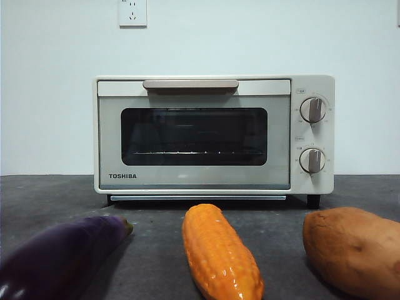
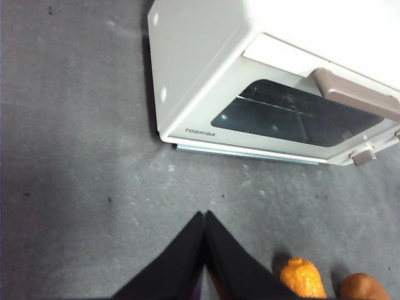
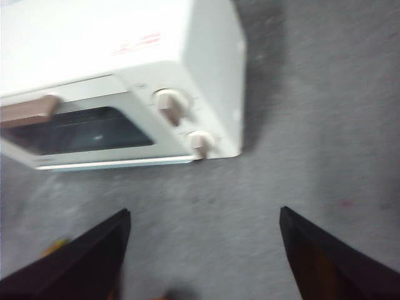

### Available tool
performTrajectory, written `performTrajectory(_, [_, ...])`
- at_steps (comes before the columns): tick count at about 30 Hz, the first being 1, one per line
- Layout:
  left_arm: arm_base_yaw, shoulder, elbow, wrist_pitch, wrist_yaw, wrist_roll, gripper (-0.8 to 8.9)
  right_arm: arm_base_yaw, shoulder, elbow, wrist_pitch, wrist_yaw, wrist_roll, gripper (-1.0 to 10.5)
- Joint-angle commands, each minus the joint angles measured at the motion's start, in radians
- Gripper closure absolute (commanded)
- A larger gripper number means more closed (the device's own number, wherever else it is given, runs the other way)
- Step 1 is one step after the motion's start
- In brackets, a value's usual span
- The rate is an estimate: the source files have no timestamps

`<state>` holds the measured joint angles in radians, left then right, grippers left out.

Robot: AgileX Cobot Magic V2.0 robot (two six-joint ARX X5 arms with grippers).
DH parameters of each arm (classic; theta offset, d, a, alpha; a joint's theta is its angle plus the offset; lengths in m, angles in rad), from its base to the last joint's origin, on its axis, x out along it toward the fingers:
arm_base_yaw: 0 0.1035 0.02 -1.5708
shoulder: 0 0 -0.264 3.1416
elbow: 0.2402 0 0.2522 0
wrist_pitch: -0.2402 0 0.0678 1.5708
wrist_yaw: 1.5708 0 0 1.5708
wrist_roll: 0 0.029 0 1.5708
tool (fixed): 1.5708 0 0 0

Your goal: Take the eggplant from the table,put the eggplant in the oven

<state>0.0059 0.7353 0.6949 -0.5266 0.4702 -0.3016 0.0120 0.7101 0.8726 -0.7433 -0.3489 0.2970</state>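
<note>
The worktop (image 1: 50,194) is spread dark and grey beneath everything; at its back the oven (image 1: 212,134) is stood with its door shut, so nothing can yet be put inside; in front, the eggplant (image 1: 59,256) is laid beside a corn cob (image 1: 222,253) and a sweet potato (image 1: 353,250), within easy reach. The left pincer (image 2: 204,215) is held above the worktop, jaws pressed together on nothing; the right pincer (image 3: 203,215) is held wide open and empty, perhaps readied for the door.

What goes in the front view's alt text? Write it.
A closed cream oven stands on a dark grey table; in front lie an eggplant, an orange corn cob and a brown sweet potato. No gripper shows.
</note>
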Motion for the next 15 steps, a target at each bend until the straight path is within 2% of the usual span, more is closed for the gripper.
performTrajectory(1, [-0.008,0.010,0.019,0.020,0.002,0.014,8.08,0.007,0.032,0.019,0.014,-0.137,0.062,5.6])
performTrajectory(4, [-0.008,0.010,0.019,0.030,0.002,0.014,8.08,0.048,0.075,0.019,0.026,-0.261,0.116,5.6])
performTrajectory(6, [-0.008,0.010,0.019,0.031,0.002,0.014,8.08,0.093,0.102,0.019,0.034,-0.290,0.138,5.6])
performTrajectory(9, [-0.008,0.010,0.019,0.031,0.002,0.014,8.08,0.199,0.148,0.019,0.047,-0.280,0.166,5.6])
performTrajectory(15, [-0.008,0.010,0.019,0.034,0.002,0.014,8.08,0.448,0.260,0.020,0.069,-0.139,0.211,5.6])
